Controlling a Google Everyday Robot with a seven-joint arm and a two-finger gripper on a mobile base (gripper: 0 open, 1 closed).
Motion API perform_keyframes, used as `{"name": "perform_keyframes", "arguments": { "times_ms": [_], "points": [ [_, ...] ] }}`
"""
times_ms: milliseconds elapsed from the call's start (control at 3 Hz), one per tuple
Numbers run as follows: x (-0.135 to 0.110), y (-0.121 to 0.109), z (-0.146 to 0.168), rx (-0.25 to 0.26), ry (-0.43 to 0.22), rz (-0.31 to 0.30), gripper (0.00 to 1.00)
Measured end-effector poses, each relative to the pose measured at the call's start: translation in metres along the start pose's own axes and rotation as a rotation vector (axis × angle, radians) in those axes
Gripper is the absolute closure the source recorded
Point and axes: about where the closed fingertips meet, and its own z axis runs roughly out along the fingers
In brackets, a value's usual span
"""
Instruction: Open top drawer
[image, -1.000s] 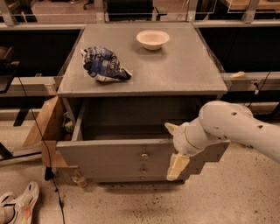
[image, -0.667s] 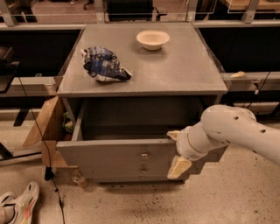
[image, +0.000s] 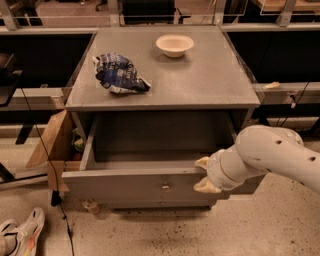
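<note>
The top drawer (image: 125, 186) of the grey cabinet stands pulled out. Its deep box is empty, and a small round brass knob (image: 165, 188) sits at the centre of its plain front panel. My gripper (image: 204, 175) is at the right part of that panel, right of the knob. One cream fingertip (image: 202, 162) is at the panel's top edge and the other (image: 206, 187) lies against its face. The fingers are apart and hold nothing. My white arm (image: 270, 155) reaches in from the right.
On the cabinet top (image: 200, 85) lie a crumpled blue chip bag (image: 119, 74) and a white bowl (image: 174, 45). A lower drawer (image: 160, 204) shows just beneath. A cardboard box (image: 52, 145) stands at the left. A shoe (image: 20, 235) lies on the floor at the front left.
The drawer front has come a little further out toward the camera. My arm and gripper have shifted slightly down and back with it.
</note>
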Motion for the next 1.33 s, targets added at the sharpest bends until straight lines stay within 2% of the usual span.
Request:
{"name": "perform_keyframes", "arguments": {
  "times_ms": [333,667,1000,1333],
  "points": [
    [-0.003,-0.002,-0.008,0.000,0.000,0.000,0.88],
    [-0.005,-0.003,-0.011,0.000,0.000,0.000,1.00],
    [-0.002,0.014,-0.021,0.004,0.018,-0.005,0.81],
    [-0.003,0.014,-0.024,0.003,0.018,-0.005,0.58]
  ]
}}
